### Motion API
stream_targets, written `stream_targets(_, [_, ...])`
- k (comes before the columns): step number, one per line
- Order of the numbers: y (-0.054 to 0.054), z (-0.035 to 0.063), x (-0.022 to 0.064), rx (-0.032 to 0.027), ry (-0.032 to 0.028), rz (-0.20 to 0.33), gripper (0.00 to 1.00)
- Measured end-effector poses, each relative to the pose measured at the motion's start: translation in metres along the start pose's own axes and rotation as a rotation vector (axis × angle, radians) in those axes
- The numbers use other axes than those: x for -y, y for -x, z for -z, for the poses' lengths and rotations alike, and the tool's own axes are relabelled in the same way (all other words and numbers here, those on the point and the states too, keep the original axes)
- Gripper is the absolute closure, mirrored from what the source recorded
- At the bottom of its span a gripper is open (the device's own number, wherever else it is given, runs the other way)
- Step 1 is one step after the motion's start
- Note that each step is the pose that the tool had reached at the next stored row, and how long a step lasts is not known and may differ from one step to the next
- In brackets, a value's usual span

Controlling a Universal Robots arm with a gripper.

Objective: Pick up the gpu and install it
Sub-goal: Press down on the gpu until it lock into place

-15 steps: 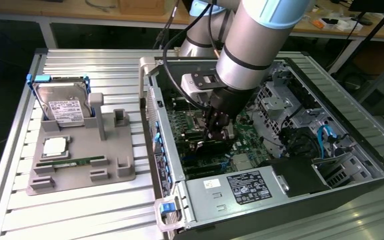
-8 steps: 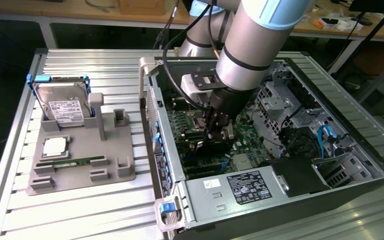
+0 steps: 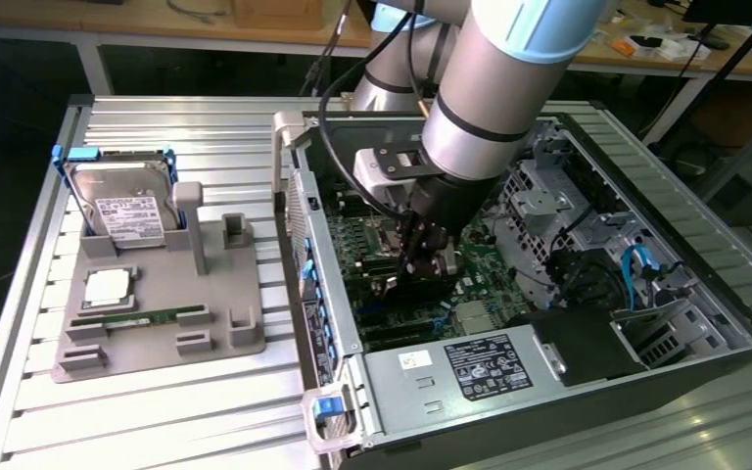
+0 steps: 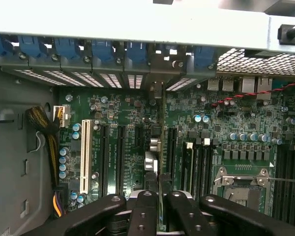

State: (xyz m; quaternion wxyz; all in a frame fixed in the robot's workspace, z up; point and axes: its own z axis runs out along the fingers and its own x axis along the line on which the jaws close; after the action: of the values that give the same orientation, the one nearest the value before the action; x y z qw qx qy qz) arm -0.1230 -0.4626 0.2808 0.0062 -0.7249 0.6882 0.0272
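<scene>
My gripper (image 3: 426,259) is lowered inside the open computer case (image 3: 611,382), over the green motherboard (image 4: 123,123). It is shut on the gpu (image 4: 161,184), a thin black card that the wrist view sees edge-on between the two black fingers (image 4: 142,211). The card stands upright in line with the long expansion slots (image 4: 104,157). Its end bracket (image 4: 156,91) points at the row of blue slot clips (image 4: 103,51) on the case's rear wall. In the exterior view the gpu (image 3: 399,287) is a dark shape just under the fingers, low against the board. Whether it is seated in a slot I cannot tell.
A grey parts fixture (image 3: 154,313) on the exterior view's left holds a hard drive (image 3: 125,211), a CPU (image 3: 106,286) and a green RAM stick (image 3: 134,318). Inside the case are the power supply (image 3: 488,367), drive cages (image 3: 559,206), the CPU socket (image 4: 241,184) and a cable bundle (image 4: 46,132).
</scene>
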Motion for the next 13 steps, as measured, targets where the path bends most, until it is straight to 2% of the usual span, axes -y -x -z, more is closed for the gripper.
stream_targets(13, [-0.0002,-0.0045,0.0001,-0.0001,0.0001,0.000,0.84])
